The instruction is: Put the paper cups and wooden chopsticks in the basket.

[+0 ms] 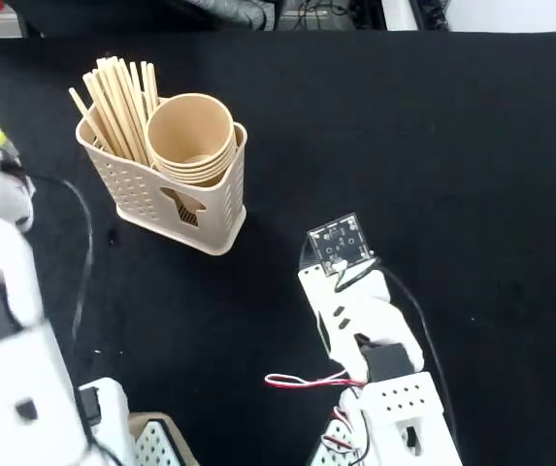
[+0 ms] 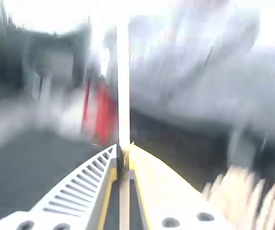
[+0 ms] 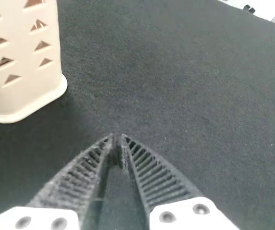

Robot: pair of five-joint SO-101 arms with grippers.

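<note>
Standing on the black table (image 1: 433, 146) at about ten o'clock in the high view, the pale perforated basket (image 1: 210, 209) is seen upright. A nested stack of paper cups (image 1: 192, 136) is held inside it, mouth up, and a bundle of wooden chopsticks (image 1: 117, 102) is packed in at the stack's ten o'clock side, leaning outward with the tips fanned above the rim. Cups and chopsticks are pressed against each other within the basket.

The right arm (image 1: 365, 320) is placed at about five o'clock of the table, well apart from the basket. The right gripper (image 3: 116, 141) is shown low over bare black cloth, its jaws closed together with nothing between them; a lower corner of the basket (image 3: 22, 72) is seen nearby, not touched.

The left arm (image 1: 1, 252) is found at the nine o'clock edge. The left gripper (image 2: 123, 152) is shown heavily smeared, its jaws closed on a chopstick. A thin pale streak is seen beyond the tips, and it is the held chopstick.
</note>
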